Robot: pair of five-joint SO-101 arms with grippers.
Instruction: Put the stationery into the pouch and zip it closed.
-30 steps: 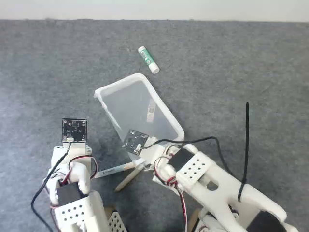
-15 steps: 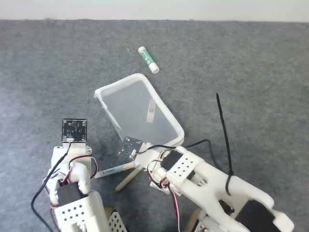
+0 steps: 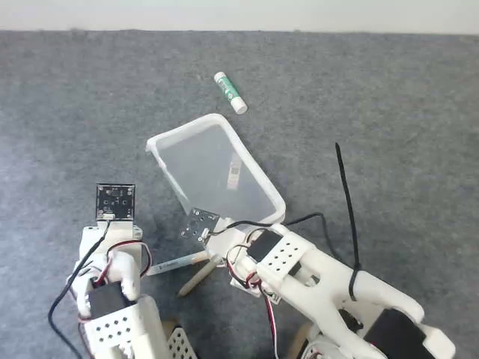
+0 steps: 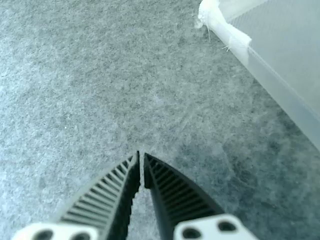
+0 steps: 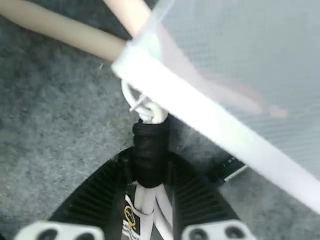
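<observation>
A: So, where's the pouch (image 3: 202, 164)?
B: Flat on the grey table (image 3: 389, 97), in the middle. It is clear with a white rim, and its near end is at the right arm.
A: And the grippers?
B: The left gripper (image 4: 141, 157) hangs over the table near a corner of the pouch, fingers all but touching, holding nothing. The right gripper (image 5: 149, 160) is at the pouch's near rim.
A: The stationery?
B: All outside. A pencil (image 3: 196, 278) and a pen (image 3: 176, 263) lie in a V between the arms, just beside the near rim. A glue stick (image 3: 230, 92) lies just beyond the far end.
A: What's the right one gripping?
B: A small black-and-white pull (image 5: 149, 145), joined by a ring to the rim — its fingers are clamped tight on it.
</observation>
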